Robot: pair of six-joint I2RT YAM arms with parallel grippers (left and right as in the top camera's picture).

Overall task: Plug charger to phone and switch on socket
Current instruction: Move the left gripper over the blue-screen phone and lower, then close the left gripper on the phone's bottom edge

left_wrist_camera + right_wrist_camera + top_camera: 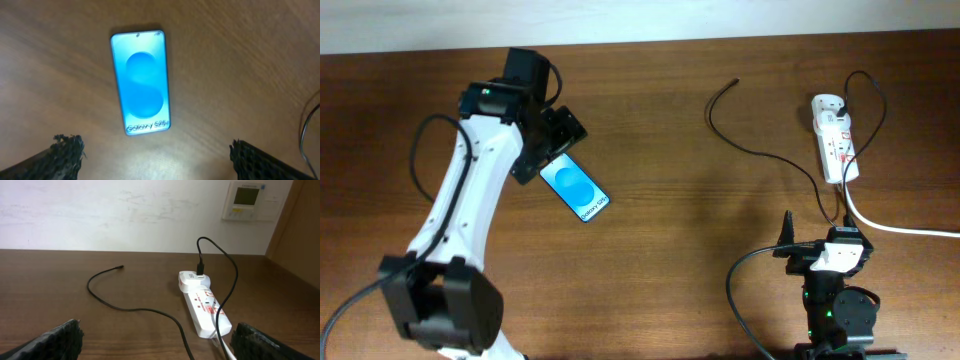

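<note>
The phone (575, 189) lies flat on the wooden table, light-blue screen up; in the left wrist view (141, 82) it lies just ahead of my fingers. My left gripper (552, 143) (156, 156) is open and empty above the phone's upper end. The charger's black cable (760, 152) runs from a free plug tip (734, 80) (120, 267) to a white adapter block (822, 104) (194, 280) plugged into the socket (835, 142) (206, 309). My right gripper (788, 235) (156, 336) is open and empty, at the near edge, pointing toward the socket.
The socket's thick white cord (900, 228) runs off to the right edge. The black cable loops over the socket's near end (222, 307). A wall with a thermostat panel (251, 200) stands behind the table.
</note>
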